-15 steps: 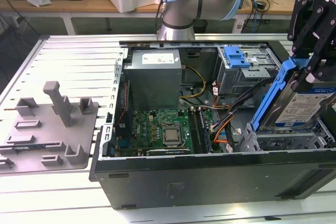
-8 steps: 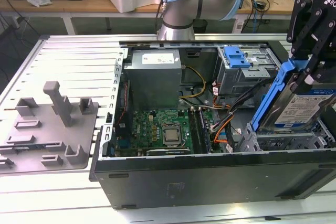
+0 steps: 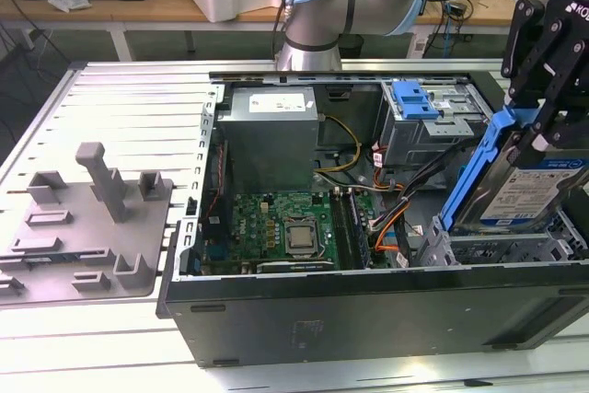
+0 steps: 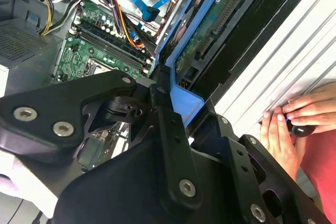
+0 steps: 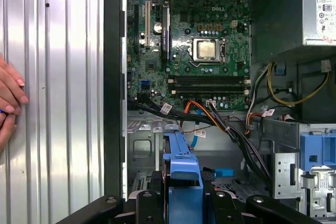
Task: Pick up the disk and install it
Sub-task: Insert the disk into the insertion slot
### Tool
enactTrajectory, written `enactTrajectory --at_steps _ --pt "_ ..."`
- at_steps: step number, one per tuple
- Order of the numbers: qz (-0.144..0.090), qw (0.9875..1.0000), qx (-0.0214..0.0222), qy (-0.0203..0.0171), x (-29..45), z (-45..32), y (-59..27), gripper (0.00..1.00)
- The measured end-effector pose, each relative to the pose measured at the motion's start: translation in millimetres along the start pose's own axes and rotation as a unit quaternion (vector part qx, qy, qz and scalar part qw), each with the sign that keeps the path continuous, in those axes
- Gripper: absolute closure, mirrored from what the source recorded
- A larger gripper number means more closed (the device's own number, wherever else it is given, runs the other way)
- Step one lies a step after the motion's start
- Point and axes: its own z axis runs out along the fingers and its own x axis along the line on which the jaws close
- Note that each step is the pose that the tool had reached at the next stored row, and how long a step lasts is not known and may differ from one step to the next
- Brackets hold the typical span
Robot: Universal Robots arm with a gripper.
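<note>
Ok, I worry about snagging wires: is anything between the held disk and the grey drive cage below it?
Nothing visible. The disk, clamped in the gripper, leans with its lower edge right at the grey cage. The cables run beside it, toward the motherboard, not under it; the cage's inside is hidden.

One disk [image 3: 538, 192], one computer case [image 3: 368, 310], one motherboard [image 3: 276, 218], one grey fixture plate [image 3: 92, 238].
</note>
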Motion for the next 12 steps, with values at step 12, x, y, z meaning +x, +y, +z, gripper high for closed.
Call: enactTrajectory --at_steps 12 --pt "0.0 1.0 -0.0001 0.0001 0.2 5.0 0.0 0.63"
